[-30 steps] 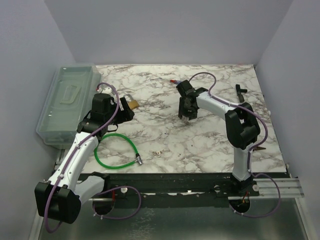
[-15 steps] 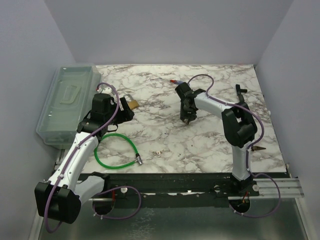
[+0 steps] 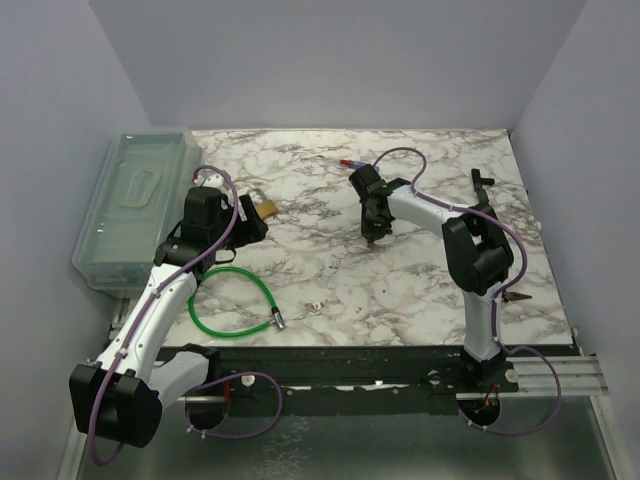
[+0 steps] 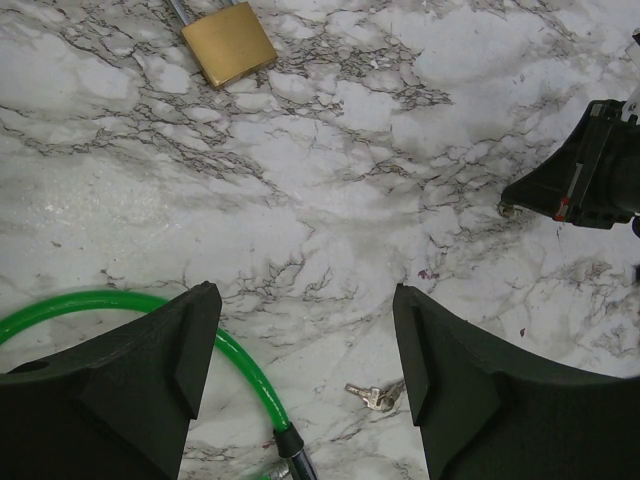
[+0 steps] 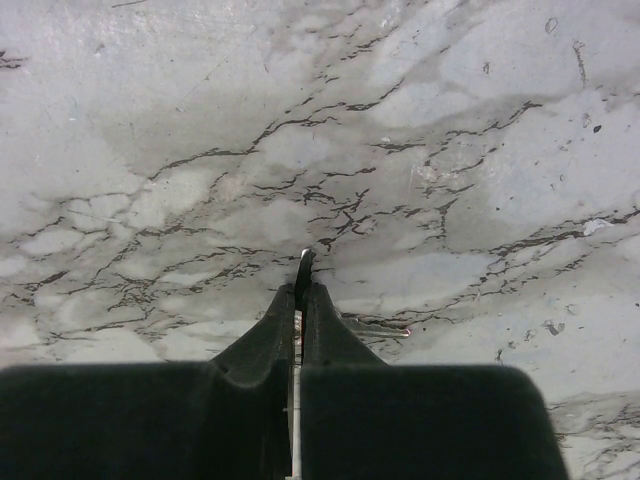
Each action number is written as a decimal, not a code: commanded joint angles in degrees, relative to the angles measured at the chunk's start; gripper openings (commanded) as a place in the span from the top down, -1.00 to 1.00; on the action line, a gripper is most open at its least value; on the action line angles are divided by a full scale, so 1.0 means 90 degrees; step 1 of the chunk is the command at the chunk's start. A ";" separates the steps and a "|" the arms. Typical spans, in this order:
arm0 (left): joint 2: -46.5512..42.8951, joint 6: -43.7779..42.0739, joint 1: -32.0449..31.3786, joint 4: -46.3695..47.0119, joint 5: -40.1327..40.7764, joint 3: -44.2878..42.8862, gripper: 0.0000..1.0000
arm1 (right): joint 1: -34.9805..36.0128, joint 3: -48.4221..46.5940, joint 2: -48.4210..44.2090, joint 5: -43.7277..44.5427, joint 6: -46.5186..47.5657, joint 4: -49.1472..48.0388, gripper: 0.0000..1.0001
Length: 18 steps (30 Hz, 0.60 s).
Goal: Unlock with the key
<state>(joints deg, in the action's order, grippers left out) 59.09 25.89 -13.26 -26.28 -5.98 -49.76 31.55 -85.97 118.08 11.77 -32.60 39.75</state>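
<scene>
My right hand (image 5: 303,288) is clenched on a thin metal sliver (image 5: 304,263); my left hand (image 4: 305,305) hangs released above the key (image 4: 372,397), just beside the green cable (image 4: 110,297)

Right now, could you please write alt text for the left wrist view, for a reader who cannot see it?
The left gripper hangs open above a marble table. Between its fingers lies a tiny silvery key, beside the metal-tipped end of a green cable. A brass padlock lies at the top, and part of the other arm shows at the right edge.
</scene>
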 commanded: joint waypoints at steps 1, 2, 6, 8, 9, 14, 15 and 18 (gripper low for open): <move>-0.0076 0.0000 -0.0026 -0.0070 0.0093 -0.0101 -0.51 | 0.0063 0.0241 0.0312 0.0128 0.0100 -0.0032 0.99; -0.0075 -0.0005 -0.0024 -0.0073 0.0089 -0.0104 -0.51 | 0.0068 0.0237 0.0252 0.0110 0.0106 -0.0056 0.99; -0.0074 -0.0006 -0.0027 -0.0071 0.0088 -0.0111 -0.51 | 0.0088 0.0272 -0.0073 0.0009 0.0185 -0.0238 0.99; -0.0064 -0.0006 -0.0028 -0.0072 0.0079 -0.0106 -0.50 | 0.0098 0.0396 -0.0270 -0.0149 0.0237 -0.0484 0.99; -0.0057 -0.0004 -0.0026 -0.0072 0.0070 -0.0106 -0.46 | 0.0098 0.0477 -0.0414 -0.0235 0.0250 -0.0614 0.99; -0.0023 -0.0005 -0.0022 -0.0070 0.0059 -0.0109 -0.41 | 0.0098 0.0940 -0.0870 -0.0549 0.0246 -0.1272 0.99; -0.0029 -0.0006 -0.0025 -0.0068 0.0059 -0.0108 -0.41 | 0.0104 0.1007 -0.0924 -0.0577 0.0241 -0.1356 0.99; -0.0020 -0.0012 -0.0022 -0.0073 0.0060 -0.0107 -0.40 | 0.0100 0.1157 -0.1057 -0.0626 0.0243 -0.1502 0.99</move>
<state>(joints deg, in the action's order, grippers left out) 59.09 25.89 -13.26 -26.28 -5.98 -49.76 31.99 -77.65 110.83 8.38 -30.94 30.46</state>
